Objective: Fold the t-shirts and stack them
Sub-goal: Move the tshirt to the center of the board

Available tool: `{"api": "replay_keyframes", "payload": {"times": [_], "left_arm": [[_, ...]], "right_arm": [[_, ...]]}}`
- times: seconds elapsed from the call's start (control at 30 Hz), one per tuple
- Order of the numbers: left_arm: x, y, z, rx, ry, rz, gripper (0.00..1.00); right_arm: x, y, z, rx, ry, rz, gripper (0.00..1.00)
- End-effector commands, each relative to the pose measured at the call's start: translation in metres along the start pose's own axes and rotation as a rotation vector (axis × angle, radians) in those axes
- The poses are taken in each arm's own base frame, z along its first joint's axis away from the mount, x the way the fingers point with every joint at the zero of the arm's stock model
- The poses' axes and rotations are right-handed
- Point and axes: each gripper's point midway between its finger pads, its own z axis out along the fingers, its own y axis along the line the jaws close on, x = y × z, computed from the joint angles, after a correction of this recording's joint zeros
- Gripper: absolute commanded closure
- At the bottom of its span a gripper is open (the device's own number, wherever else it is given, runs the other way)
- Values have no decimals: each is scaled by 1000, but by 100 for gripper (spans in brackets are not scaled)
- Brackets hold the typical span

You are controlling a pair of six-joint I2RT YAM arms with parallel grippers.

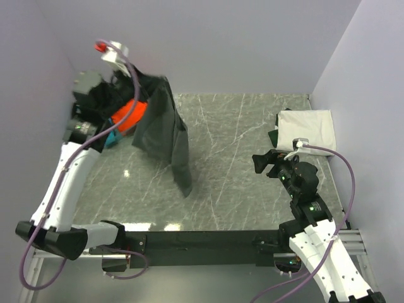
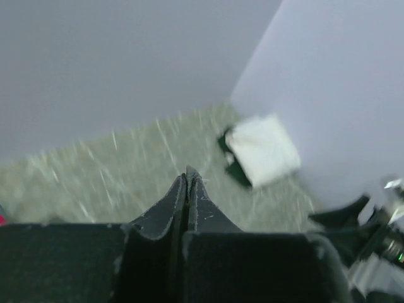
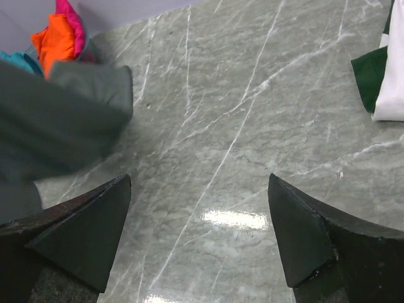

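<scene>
**Grey shirt (image 1: 165,129) is hanging in the air at the far left, with the left gripper (image 2: 187,180) pinching it at the top.**

From above, the shirt is dangling from the raised left arm and draping down over the table (image 1: 252,189); whether its tip is touching, I cannot tell. The orange shirt (image 1: 129,113) and teal shirt (image 1: 112,137) are bunching just behind it. Cloth is hiding the pinch there, and the left wrist view is showing only the fingers pressed tight together. The right gripper (image 3: 199,233) is hovering over bare marble, jaws spread wide, gripping nothing. Its camera is catching the magenta shirt (image 3: 72,19) in the pile. The white shirt (image 1: 306,126) is lying folded at the far right on a green cloth (image 1: 273,136).
</scene>
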Motion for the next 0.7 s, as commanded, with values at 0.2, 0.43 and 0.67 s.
{"api": "replay_keyframes", "payload": {"times": [0.2, 0.43, 0.67], "left_arm": [[229, 109, 8, -425, 436, -122, 42], [272, 79, 1, -438, 492, -68, 25], [354, 61, -35, -480, 642, -117, 26]], "right_arm": [[-14, 20, 5, -79, -13, 12, 6], [-7, 21, 10, -94, 15, 9, 7], [16, 33, 23, -140, 108, 21, 12]]}}
